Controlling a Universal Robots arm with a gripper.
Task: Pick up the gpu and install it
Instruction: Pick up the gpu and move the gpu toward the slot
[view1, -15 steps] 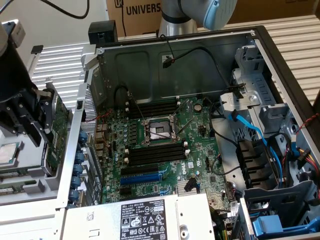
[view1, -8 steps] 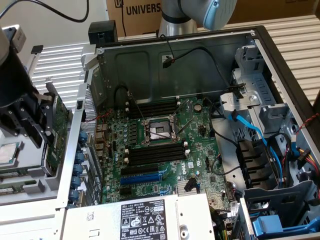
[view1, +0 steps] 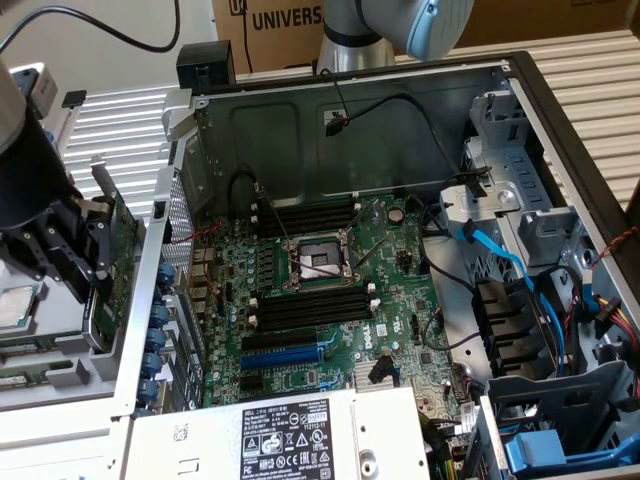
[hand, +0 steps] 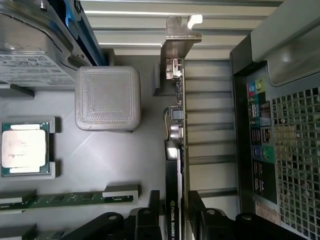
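The black pincer (hand: 175, 212) has its two fingers on both sides of the thin green gpu card with a black block (hand: 176, 150), not yet gripping it, just outside the open grey computer case (view1: 350, 120).

The open computer case (view1: 350, 110) lies on its side with the green motherboard (view1: 330, 300) inside; blue cables (view1: 500, 265) run beside the motherboard. Outside the case, a processor chip (hand: 24, 148) and a memory stick (hand: 65, 201) rest in a grey tray (hand: 100, 165).
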